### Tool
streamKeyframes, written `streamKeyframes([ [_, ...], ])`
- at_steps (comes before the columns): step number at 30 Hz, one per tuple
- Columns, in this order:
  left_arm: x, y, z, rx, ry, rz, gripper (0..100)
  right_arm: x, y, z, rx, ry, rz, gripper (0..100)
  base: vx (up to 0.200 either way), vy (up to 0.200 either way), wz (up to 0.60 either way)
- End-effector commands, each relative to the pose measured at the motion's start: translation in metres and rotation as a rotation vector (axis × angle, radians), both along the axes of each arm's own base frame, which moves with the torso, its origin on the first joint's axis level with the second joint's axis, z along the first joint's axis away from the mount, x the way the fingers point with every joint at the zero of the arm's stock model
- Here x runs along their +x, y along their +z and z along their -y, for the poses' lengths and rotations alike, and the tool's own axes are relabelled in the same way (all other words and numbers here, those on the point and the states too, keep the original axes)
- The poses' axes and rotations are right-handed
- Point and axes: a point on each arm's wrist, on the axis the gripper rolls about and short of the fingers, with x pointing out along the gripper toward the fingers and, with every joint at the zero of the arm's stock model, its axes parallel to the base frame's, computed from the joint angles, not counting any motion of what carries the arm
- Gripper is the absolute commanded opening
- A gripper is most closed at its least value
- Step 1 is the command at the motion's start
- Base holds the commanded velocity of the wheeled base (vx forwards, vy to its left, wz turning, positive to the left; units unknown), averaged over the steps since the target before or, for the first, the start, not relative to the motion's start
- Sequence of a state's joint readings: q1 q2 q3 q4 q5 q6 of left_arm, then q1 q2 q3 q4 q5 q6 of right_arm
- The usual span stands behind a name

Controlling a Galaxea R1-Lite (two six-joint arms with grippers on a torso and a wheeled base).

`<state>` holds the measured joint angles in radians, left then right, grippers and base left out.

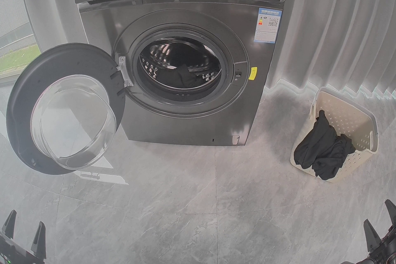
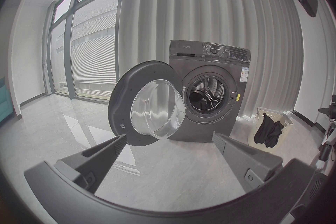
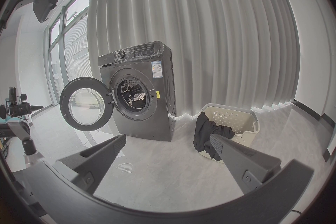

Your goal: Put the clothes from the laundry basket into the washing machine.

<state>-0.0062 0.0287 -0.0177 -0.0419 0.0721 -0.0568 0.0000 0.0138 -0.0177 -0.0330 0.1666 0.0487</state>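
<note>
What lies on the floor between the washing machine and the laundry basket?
Nothing. The head view shows bare floor between the washing machine and the laundry basket.

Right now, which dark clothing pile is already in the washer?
The dark piece low in the washing machine drum; the other dark clothes drape over the laundry basket rim.

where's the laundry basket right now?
Head view, right side: the laundry basket sits on the floor to the right of the washing machine, close to the curtain, with black clothes hanging over its near rim.
</note>
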Motion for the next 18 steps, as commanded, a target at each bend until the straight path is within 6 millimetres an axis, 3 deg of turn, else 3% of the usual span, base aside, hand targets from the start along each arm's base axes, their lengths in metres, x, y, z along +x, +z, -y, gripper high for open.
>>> streamKeyframes([
  [1,-0.0005,-0.0048,0.0001,-0.002,0.005,0.006,100,0.0005,-0.0018,0.0,0.003,0.005,-0.007,100,0.0,0.0,-0.6],
  [8,-0.0006,-0.0049,0.0001,-0.003,0.005,0.008,100,0.0005,-0.0018,0.0,0.006,0.004,-0.007,100,0.0,0.0,-0.6],
  [18,-0.0006,-0.0049,0.0001,-0.005,0.004,0.008,100,0.0005,-0.0018,0.0,0.005,0.005,-0.007,100,0.0,0.0,-0.06],
])
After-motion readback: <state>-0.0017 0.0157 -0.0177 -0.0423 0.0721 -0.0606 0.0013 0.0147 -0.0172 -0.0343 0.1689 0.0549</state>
